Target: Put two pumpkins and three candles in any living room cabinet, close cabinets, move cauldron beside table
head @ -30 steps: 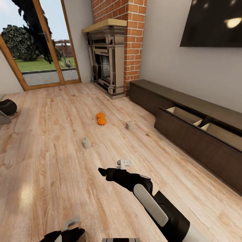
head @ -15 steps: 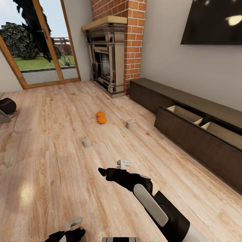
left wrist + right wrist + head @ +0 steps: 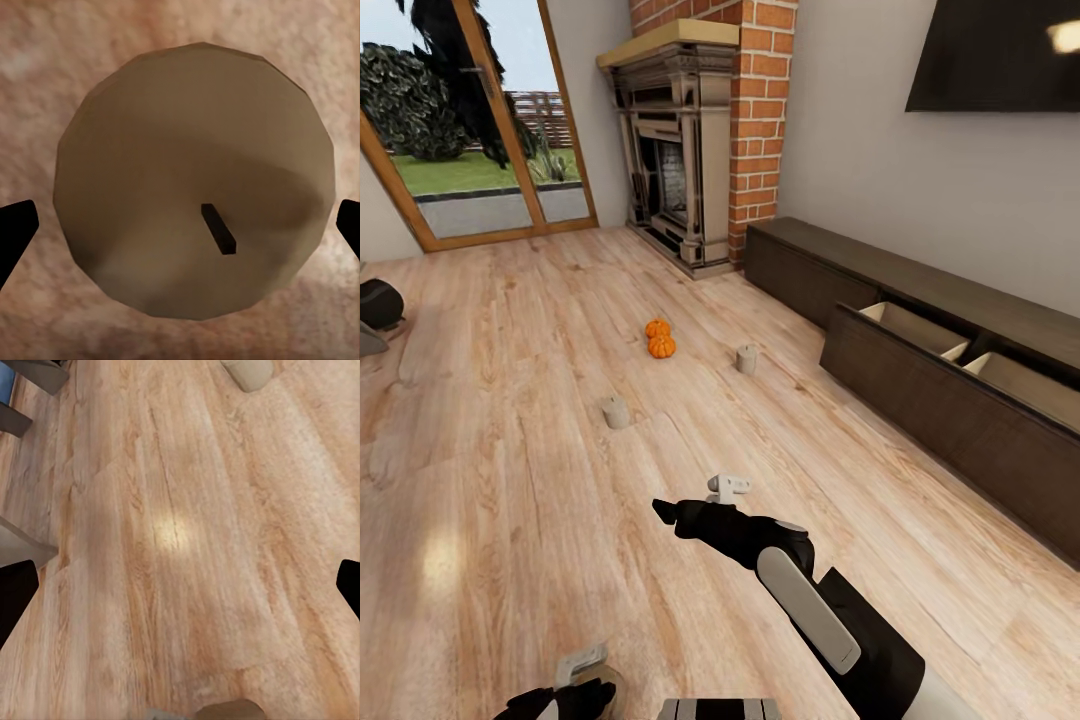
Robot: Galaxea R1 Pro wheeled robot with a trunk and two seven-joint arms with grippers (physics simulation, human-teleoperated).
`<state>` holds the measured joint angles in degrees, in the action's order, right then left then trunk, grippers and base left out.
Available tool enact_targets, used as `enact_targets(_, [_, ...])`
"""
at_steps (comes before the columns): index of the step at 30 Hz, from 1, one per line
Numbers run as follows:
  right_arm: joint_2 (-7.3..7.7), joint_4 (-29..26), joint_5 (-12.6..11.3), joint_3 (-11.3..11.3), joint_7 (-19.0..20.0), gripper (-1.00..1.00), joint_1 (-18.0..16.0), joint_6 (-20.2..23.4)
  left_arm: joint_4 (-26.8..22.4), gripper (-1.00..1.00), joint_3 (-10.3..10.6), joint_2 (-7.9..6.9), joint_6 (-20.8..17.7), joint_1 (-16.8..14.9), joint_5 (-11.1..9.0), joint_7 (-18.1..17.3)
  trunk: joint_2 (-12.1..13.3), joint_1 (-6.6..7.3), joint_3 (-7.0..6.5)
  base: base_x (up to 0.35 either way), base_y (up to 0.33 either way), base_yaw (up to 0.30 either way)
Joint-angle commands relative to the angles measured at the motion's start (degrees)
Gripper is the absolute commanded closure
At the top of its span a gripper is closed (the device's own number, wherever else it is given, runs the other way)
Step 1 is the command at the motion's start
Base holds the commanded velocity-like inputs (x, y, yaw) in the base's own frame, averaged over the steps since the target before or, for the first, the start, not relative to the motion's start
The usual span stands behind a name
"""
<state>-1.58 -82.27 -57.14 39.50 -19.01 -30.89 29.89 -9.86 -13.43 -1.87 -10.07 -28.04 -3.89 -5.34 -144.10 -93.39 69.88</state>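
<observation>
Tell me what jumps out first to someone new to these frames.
The two orange pumpkins sit touching on the bare wood floor mid-room, with a candle and another standing apart on either side. Along the right wall the dark cabinet has its near front pulled out, pale inside showing. The left gripper hangs open right above a third candle.

pumpkins (image 3: 659, 339): orange | candles (image 3: 615, 411): pale beige-grey (wick possibly black) | cabinet (image 3: 950, 395): dark-brown wood grain, beige inside | floor (image 3: 510, 480): light oak planks | chimney (image 3: 760, 110), upper centre: red brick
</observation>
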Motion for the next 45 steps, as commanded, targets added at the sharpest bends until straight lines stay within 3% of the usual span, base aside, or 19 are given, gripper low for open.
enact_targets(1, [0.00, -0.1, -0.6, 0.0, -0.6, -1.00, 0.0, 0.0, -0.1, -1.00, -0.2, 0.01, -0.4, 0.0, -0.4, -0.2, 0.0, 0.01, 0.04, 0.000, 0.000, 0.000])
enact_targets(7, [0.00, -0.1, -0.6, 0.0, -0.6, -1.00, 0.0, 0.0, -0.1, -1.00, -0.2, 0.08, -0.4, 0.0, -0.4, -0.2, 0.0, 0.01, 0.04, 0.000, 0.000, 0.000])
enact_targets(12, [0.00, -0.1, -0.6, 0.0, -0.6, -1.00, 0.0, 0.0, -0.1, -1.00, -0.2, 0.11, -0.4, 0.0, -0.4, -0.2, -0.1, -0.12, 1.15, 0.000, 0.000, 0.000])
enact_targets(29, [0.00, -0.1, -0.6, 0.0, -0.6, -1.00, 0.0, 0.0, -0.1, -1.00, -0.2, 0.12, -0.3, 0.0, -0.4, -0.2, -0.1, -0.12, 1.15, 0.000, 0.000, 0.000])
enact_targets(38, [0.00, -0.1, -0.6, 0.0, -0.6, -1.00, 0.0, 0.1, 0.6, -1.00, -0.2, 0.16, 2.0, 0.0, -0.4, -0.1, -0.1, -0.12, 1.15, 0.000, 0.000, 0.000])
enact_targets(45, [0.01, -0.1, -0.6, 0.0, -0.6, -1.00, 0.0, 0.0, 0.7, -1.00, 2.1, 1.34, 2.3, 0.0, -0.4, -0.1, -0.1, -0.12, 1.15, 0.000, 0.000, 0.000])
